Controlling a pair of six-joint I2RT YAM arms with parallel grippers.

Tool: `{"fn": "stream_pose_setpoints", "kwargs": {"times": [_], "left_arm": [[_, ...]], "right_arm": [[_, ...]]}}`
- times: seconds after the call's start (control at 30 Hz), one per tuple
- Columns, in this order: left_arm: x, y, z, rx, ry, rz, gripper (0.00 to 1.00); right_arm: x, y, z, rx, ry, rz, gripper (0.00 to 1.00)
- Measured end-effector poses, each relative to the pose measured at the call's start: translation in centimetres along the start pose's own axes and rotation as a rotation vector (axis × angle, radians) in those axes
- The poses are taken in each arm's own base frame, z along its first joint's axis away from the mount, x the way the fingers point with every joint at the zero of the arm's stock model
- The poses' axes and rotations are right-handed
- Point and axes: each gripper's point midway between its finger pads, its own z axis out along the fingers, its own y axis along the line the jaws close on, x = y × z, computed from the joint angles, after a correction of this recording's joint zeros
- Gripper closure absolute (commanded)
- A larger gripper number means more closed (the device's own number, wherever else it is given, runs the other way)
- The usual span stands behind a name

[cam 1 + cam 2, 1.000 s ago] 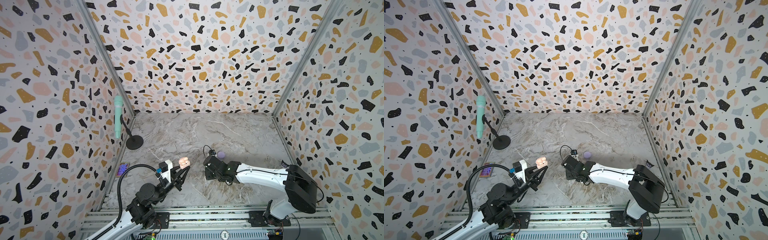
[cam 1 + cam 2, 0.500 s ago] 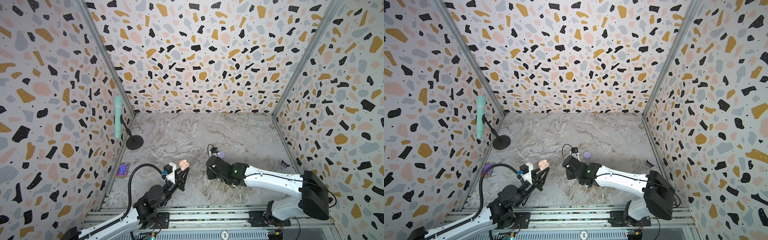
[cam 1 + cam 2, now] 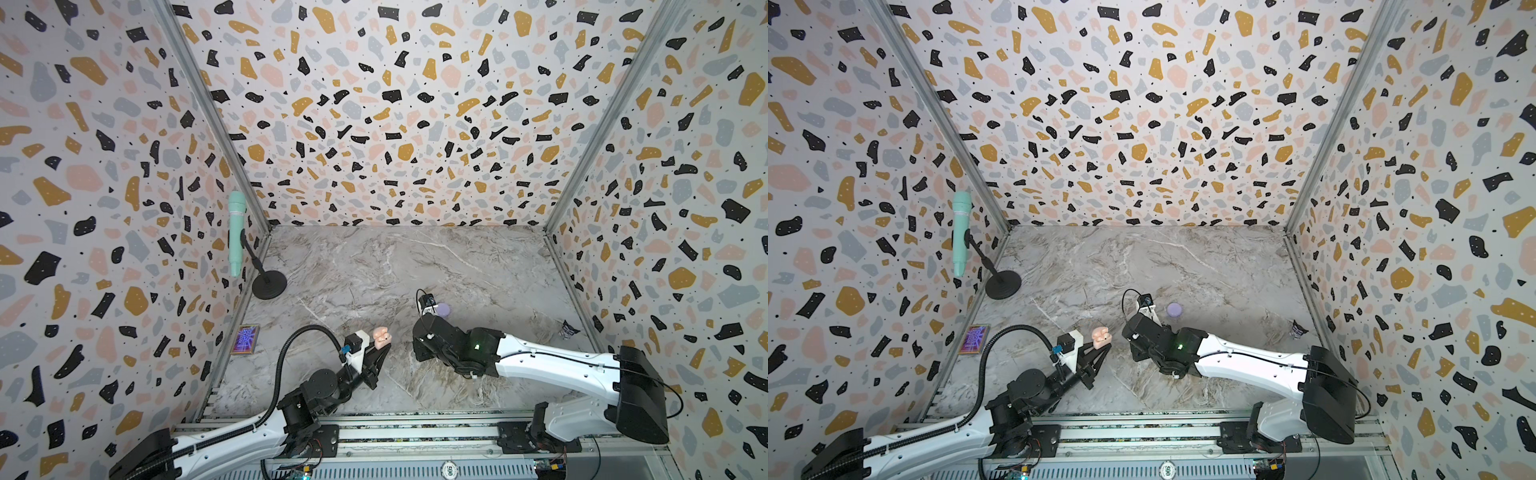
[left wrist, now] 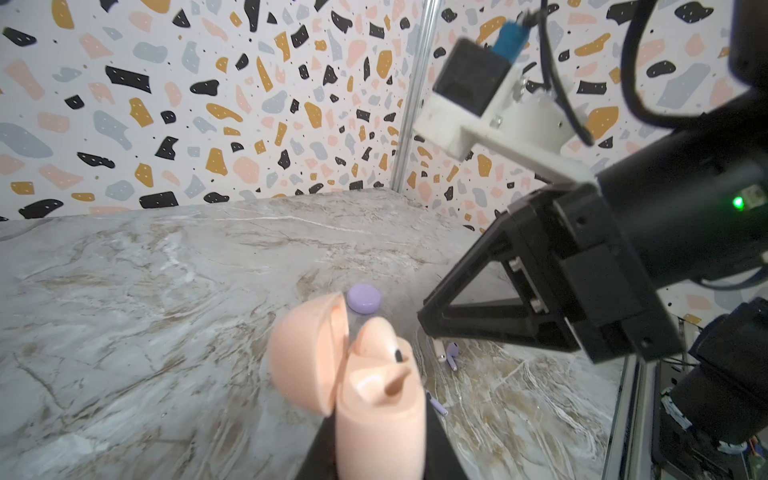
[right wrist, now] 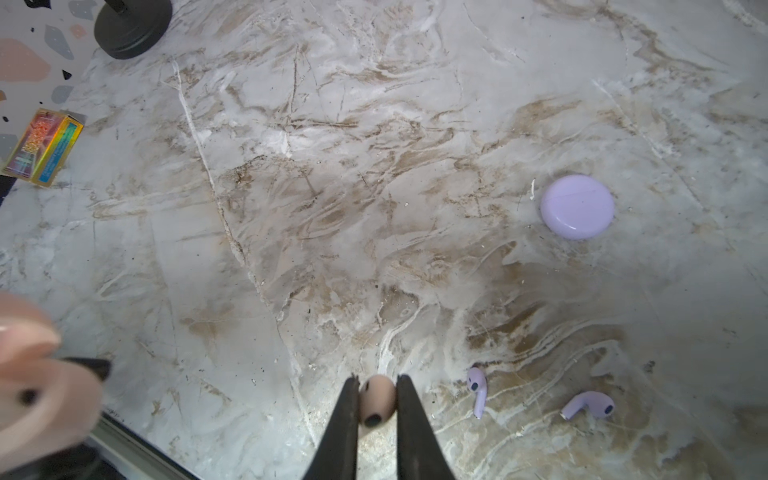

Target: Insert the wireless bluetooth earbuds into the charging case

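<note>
The pink earbud (image 5: 376, 401) sits pinched in the right end effector (image 5: 377, 384), near the open pink case (image 4: 374, 399), which the left end effector (image 3: 382, 351) clamps; two lavender earbuds (image 5: 477, 390) lie on the bench (image 5: 374, 166) farther from it.

- Both top views are bright and evenly lit from overhead; the marble table (image 3: 374, 266) carries only faint, soft shadows.
- In the left wrist view the pink charging case (image 4: 374, 415), close to the lens, is soft; the far wall (image 4: 166, 104) is crisper.
- In the right wrist view the case is a heavy blur at the frame's edge (hardly any outline). The pink earbud (image 5: 376, 399) is sharp, and only faint, soft shadows lie on the table.
</note>
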Motion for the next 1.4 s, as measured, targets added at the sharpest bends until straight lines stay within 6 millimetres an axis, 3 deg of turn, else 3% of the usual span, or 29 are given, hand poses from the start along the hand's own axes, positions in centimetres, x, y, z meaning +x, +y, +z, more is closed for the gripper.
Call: {"fn": "stream_pose_setpoints", "kwargs": {"times": [0.33,0.6,1.4], "left_arm": [[1.1,-1.3,0.1,0.051,0.039,0.029,1.00],[3.2,-2.3,0.4,0.106,0.117,0.046,1.00],[3.8,-3.3,0.3,0.161,0.140,0.042,1.00]], "right_arm": [[-1.3,1.6,-1.9,-0.048,-0.042,-0.037,0.83],[-2.0,3.6,-3.1,-0.097,-0.066,-0.074,0.83],[-0.5,5.5,-3.2,-0.128,-0.049,-0.148,0.83]]}}
